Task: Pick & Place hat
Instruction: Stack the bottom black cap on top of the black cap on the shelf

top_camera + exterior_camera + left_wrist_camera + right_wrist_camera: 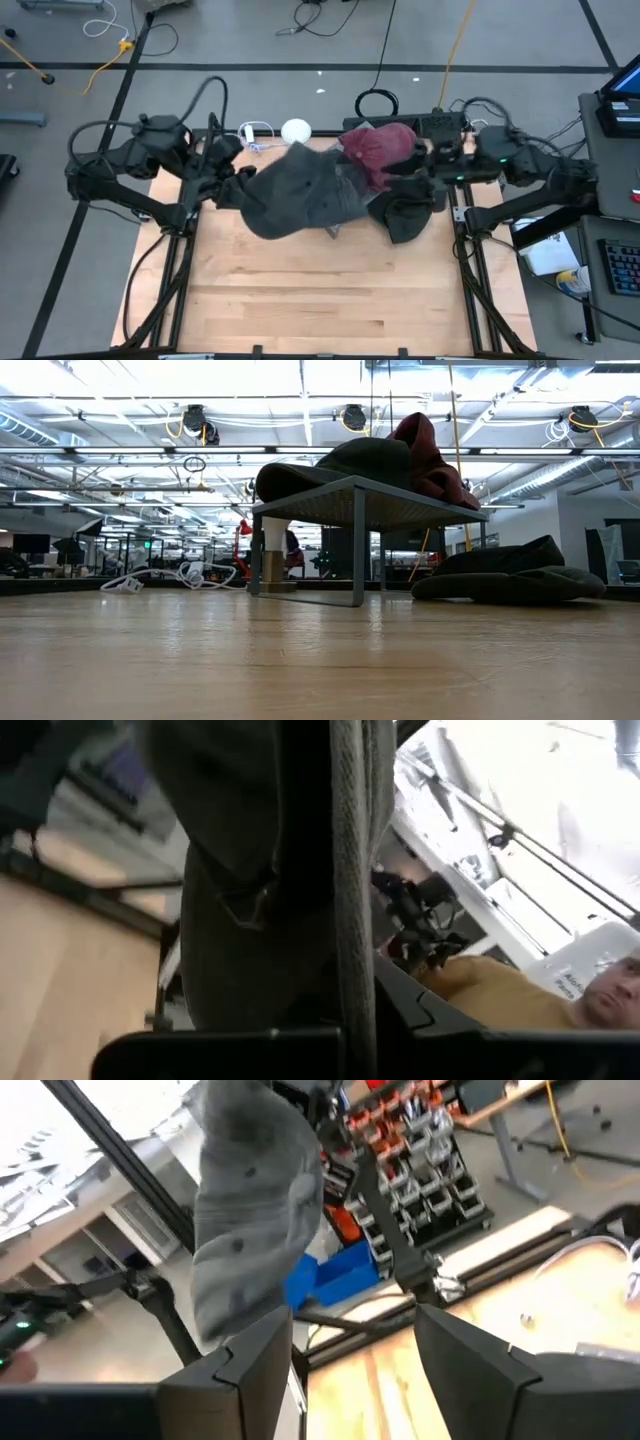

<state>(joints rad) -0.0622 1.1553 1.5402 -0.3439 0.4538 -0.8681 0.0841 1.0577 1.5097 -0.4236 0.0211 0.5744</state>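
A grey hat [300, 195] hangs in the air over the middle of the table, with my left gripper [238, 183] shut on its left end. The same hat [255, 1210] shows beyond the spread fingers of my right gripper [355, 1320], which is open with nothing between them. In the high view my right gripper [420, 165] stands just right of the grey hat. A red hat [430, 455] and a dark hat [335, 465] lie on top of a grey metal rack [360, 495]. Another dark hat [510, 575] lies flat on the table at the right. My left gripper holds the grey hat by its brim end [352, 920], coming level from the table's left side. The cloth fills the middle of the left wrist view, so how many layers are caught I cannot tell. The hat hangs slack below and beyond the fingers, clear of the table.
A white round object [296, 130] and white cable [160, 578] lie at the table's far edge. The near half of the wooden table [320, 300] is bare board. A person in an orange top [500, 1000] shows beyond the table in the left wrist view.
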